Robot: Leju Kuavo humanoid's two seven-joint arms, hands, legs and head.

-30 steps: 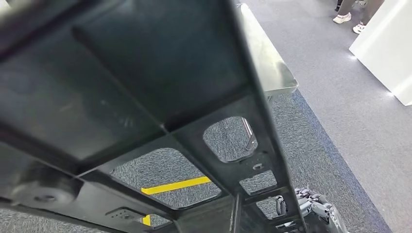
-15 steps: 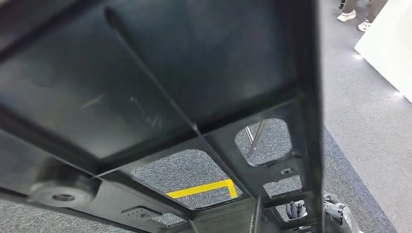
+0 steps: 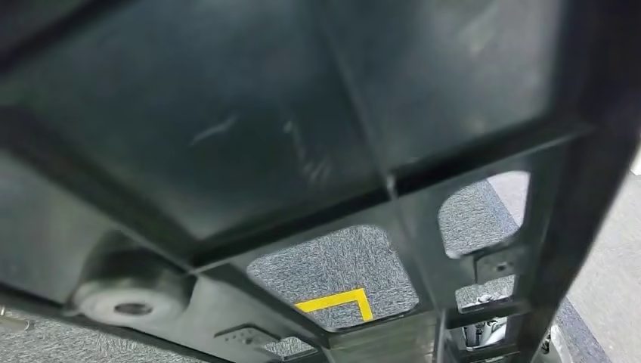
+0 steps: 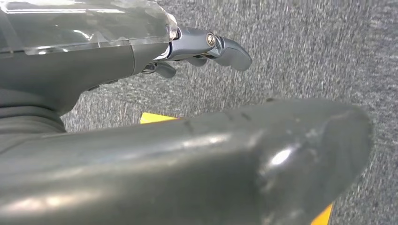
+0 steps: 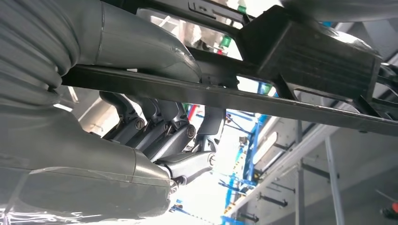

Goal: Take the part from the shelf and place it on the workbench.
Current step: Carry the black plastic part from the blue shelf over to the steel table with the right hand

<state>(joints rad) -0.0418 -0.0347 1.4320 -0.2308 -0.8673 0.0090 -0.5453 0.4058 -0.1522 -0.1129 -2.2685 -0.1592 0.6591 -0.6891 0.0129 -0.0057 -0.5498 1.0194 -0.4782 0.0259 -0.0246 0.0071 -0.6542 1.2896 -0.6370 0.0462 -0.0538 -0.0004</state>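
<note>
Part (image 3: 249, 144), black and ribbed, above carpet (image 3: 332, 265) in head view; right wrist view: right hand (image 5: 159, 136) clamps its bar; left hand (image 4: 206, 47) grip unclear.

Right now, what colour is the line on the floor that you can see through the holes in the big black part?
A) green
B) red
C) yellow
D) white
C: through a cutout in the black part, the head view shows a yellow tape line bent at a corner on the grey carpet.
</note>
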